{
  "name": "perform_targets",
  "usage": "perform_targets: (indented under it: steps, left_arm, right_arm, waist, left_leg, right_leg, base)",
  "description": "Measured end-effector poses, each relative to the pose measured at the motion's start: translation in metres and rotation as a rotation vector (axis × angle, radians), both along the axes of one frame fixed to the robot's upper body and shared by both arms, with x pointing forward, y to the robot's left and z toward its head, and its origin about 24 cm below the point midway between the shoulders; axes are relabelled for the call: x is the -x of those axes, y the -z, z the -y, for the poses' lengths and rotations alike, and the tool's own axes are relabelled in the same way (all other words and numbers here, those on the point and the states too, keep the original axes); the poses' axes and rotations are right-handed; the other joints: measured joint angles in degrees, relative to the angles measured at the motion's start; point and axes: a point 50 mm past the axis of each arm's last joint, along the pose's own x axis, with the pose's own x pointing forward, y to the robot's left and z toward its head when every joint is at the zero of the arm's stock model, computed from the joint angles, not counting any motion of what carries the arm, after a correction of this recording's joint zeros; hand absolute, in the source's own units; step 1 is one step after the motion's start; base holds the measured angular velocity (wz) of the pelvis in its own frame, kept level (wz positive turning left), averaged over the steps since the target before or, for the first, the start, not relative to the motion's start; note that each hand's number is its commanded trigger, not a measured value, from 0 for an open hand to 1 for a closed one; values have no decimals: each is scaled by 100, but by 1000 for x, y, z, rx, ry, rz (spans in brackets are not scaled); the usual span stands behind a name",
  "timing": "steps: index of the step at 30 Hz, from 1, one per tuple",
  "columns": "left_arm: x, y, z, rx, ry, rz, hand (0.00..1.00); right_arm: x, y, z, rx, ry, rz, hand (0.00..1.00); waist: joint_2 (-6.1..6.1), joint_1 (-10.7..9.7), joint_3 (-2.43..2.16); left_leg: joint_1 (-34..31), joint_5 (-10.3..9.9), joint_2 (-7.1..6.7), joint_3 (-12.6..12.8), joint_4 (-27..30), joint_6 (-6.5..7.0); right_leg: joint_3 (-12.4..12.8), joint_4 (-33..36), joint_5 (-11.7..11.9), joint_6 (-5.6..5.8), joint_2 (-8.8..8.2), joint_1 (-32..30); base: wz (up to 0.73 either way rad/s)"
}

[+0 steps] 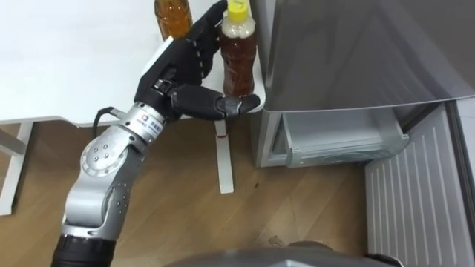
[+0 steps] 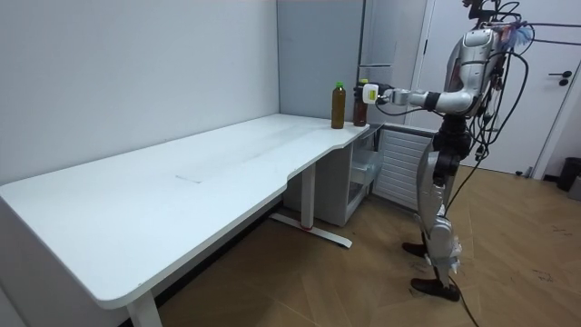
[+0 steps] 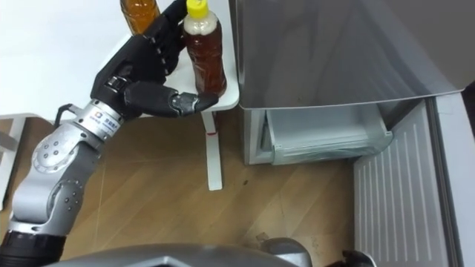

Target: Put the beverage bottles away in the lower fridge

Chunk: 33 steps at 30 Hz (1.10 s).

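The yellow-capped bottle [image 1: 239, 63] stands upright on the table [image 1: 74, 74] corner beside the fridge [image 1: 356, 52], cap up. The left hand [image 1: 182, 68] brackets it, straight fingers [image 1: 204, 33] behind and thumb [image 1: 223, 104] across its base.

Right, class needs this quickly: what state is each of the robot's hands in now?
Left hand: open, straight fingers beside the yellow-capped bottle, thumb across its base.
Right hand: cannot be told.

At the bench [image 1: 74, 67] corner, the left hand [image 1: 185, 63] brackets a yellow-capped bottle [image 1: 239, 59] of brown drink: straight fingers [image 1: 208, 30] up its far side, thumb at its base. A second bottle [image 1: 173, 16] stands behind. Beside it the fridge [image 1: 356, 52] (lower door open) shows a clear drawer [image 1: 341, 137].
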Motion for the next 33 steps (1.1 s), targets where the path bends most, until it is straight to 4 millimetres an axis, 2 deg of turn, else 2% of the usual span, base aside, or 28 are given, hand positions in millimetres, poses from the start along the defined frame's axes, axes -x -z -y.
perform_targets:
  steps: [7,10,13,23,29,33]
  left_arm:
    - [-4,5,-3,-4,-49,-26,0]
    - [-12,4,-4,-10,-75,-21,0]
    - [-19,-5,-3,-13,-79,13,0]
    - [-38,-30,-1,-5,-114,108,0]
    - [-43,-38,-4,-1,-150,135,0]
    - [-44,-40,-4,-1,-148,142,0]
  right_arm:
    - [0,1,-2,-4,0,-1,0]
    - [1,1,-4,-9,-2,-1,0]
    - [1,1,-4,-11,-4,-3,0]
    - [0,1,-4,-3,-8,12,0]
    - [2,0,-3,6,-9,19,0]
    - [3,0,-3,4,-8,16,0]
  waist:
    - [-3,-24,3]
    - [4,-34,2]
    - [7,-41,27]
    - [50,-115,34]
    - [65,-191,16]
    - [72,-200,-24]
  left_leg:
    - [-1,0,1,0,1,0]
    - [-5,0,3,-1,2,0]
    - [-9,0,2,-1,0,0]
    - [-11,0,-1,-10,-2,0]
    - [-10,0,-2,-10,-4,0]
    - [0,0,-2,-10,-3,0]
  right_leg:
    - [0,-18,0,0,1,11]
    - [-1,-22,0,0,1,15]
    - [2,-28,0,1,1,13]
    - [26,-27,-1,1,5,2]
    - [31,-26,-1,1,8,-3]
    - [36,-20,0,1,7,-2]
  base:
    - [0]
    - [0]
    - [0]
    - [-1]
    - [0]
    - [0]
